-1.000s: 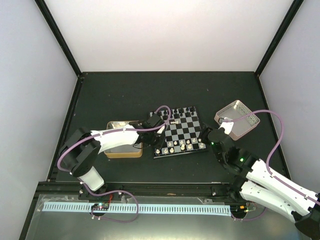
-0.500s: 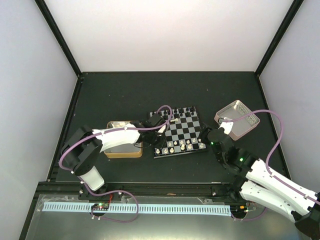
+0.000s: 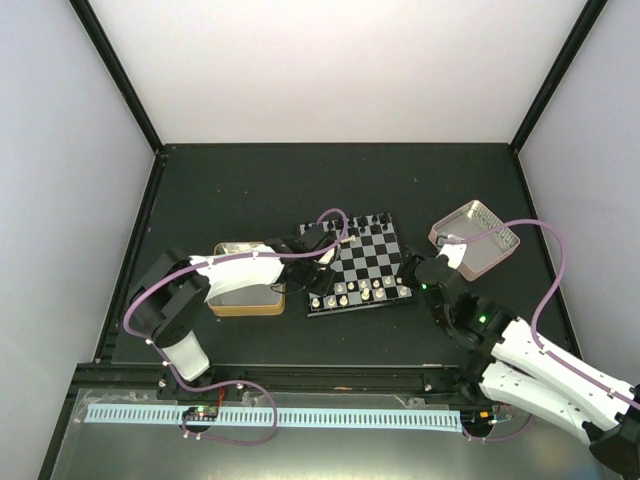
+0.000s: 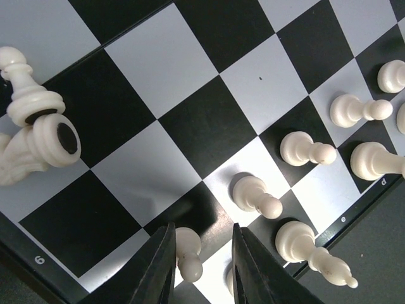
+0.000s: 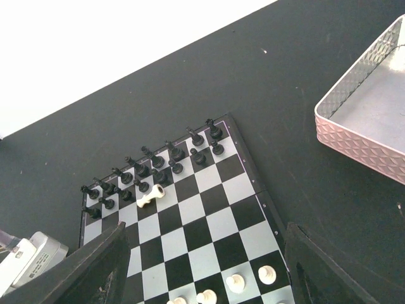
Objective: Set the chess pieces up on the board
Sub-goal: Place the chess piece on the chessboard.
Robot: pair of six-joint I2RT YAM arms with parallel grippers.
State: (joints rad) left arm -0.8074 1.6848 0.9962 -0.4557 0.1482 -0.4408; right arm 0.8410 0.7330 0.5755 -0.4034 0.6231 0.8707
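board (image 3: 366, 262): small checkered square, set mid-desk (image 3: 300, 190) and turned a bit; used as ref. for all places below.
black pieces (image 5: 154, 170): stood in two rows along the board's far edge.
cream pieces (image 4: 307, 149): several stood upright on the board's near rows; the exact no. cannot be told.
stray cream piece (image 5: 150, 196): laid on its side on the board, just in front of the black rows, near the middle of the board's width.
toppled piece (image 4: 56, 138): seen in the left wrist view lying on the board w/ its dark round base turned to the camera. A neighbour pawn (image 4: 24, 88) is pressed against it. Whether this is the stray one cannot be told.
left tool (image 4: 202, 235): held low over the board's near left part, jaws a little apart and not clamped.
front pawn (image 4: 188, 250): stood on the board between the left tool's fingers (image 4: 161, 266), close to one finger, w/ a gap to the other.
right tool (image 3: 412, 268): held just off the board's right edge, jaws spread wide, nothing between them.
gold-rimmed tin (image 3: 240, 309): set just left of the board, partly under the left arm.
pink tray (image 3: 478, 232): set right of the board, apart from it.
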